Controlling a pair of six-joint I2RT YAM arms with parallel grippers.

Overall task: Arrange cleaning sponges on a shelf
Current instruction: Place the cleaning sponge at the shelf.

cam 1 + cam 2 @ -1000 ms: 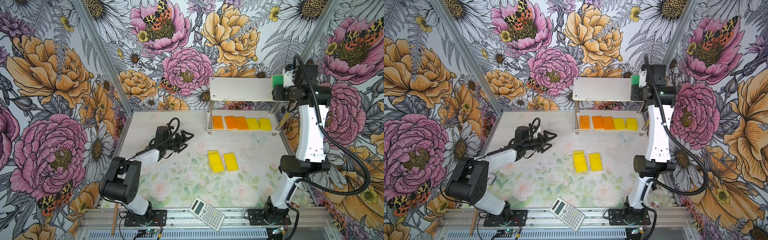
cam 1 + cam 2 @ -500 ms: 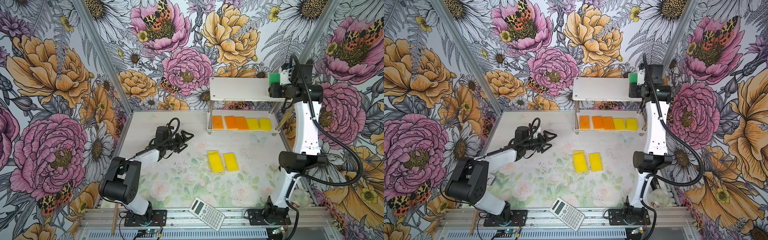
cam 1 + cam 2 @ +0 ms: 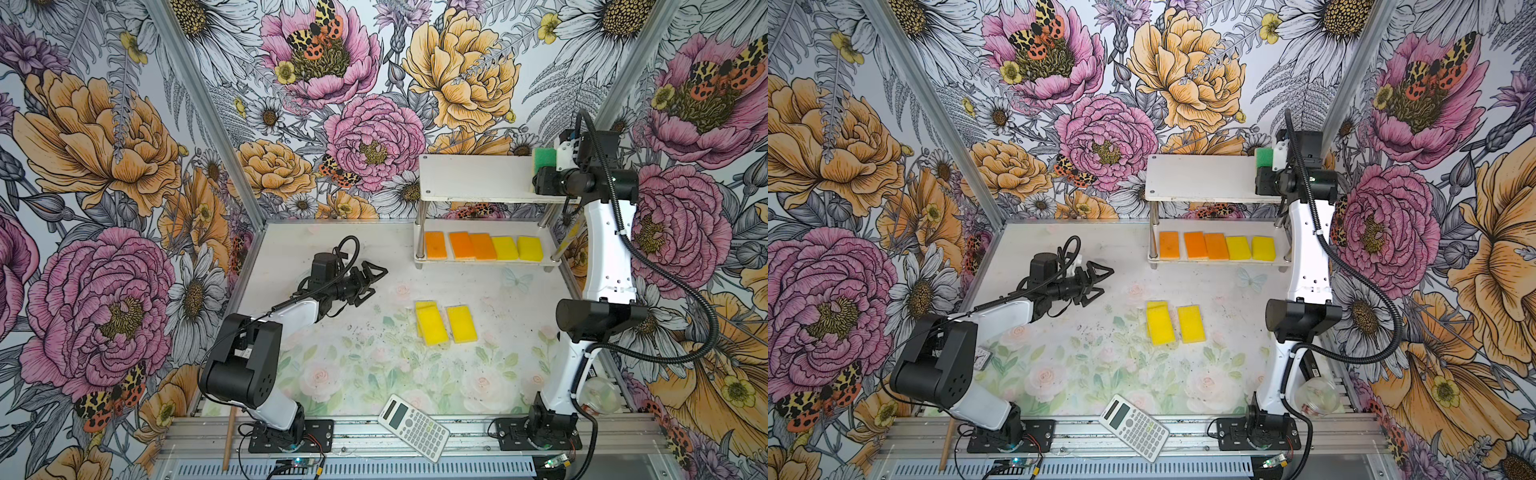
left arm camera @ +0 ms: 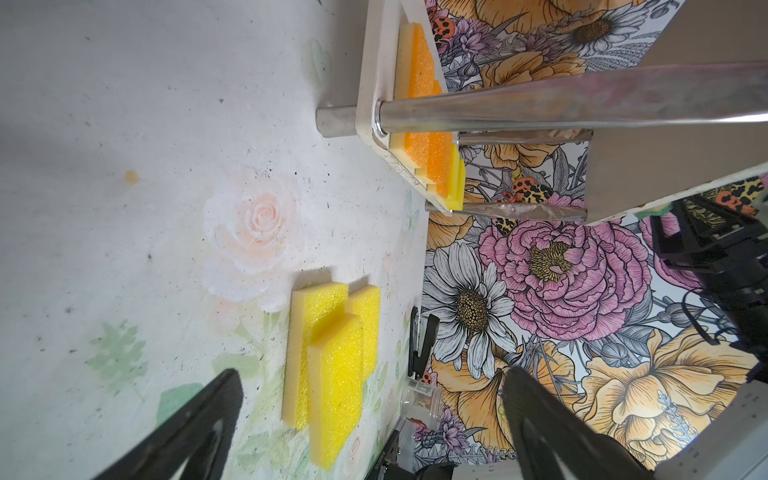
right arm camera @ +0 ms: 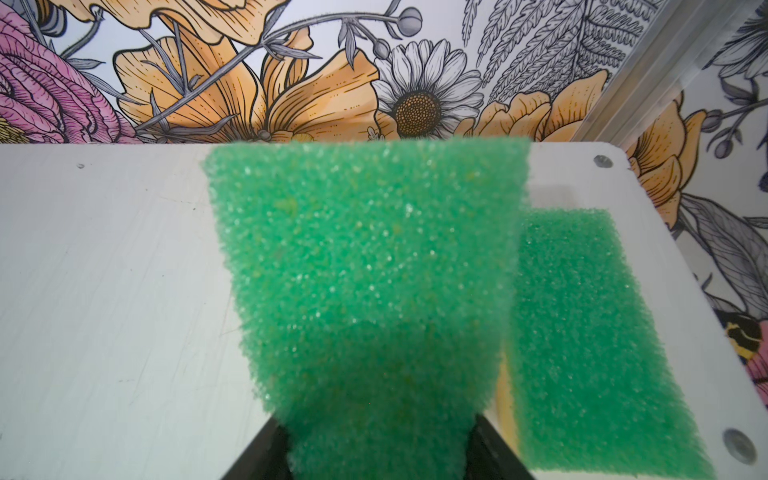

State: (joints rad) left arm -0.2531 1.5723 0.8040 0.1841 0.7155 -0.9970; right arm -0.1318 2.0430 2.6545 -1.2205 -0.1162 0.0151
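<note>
Both top views look steeply down from high above the near edge of the table [image 3: 299, 245] toward the back wall. They share nearly the whole scene: both arms, the shelf [image 3: 469, 178] at upper right and the calculator [image 3: 413, 428] at the bottom. The left wrist camera, low and turned sideways, looks past the left claw [image 4: 370, 376] across the table to the shelf. The right wrist camera sits tight behind a green sponge [image 5: 365, 270], over the shelf's top board.

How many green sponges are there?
2. One green sponge is pinched in the right gripper over the top board; the other sponge lies flat on that board near its corner. Others could be hidden.
</note>
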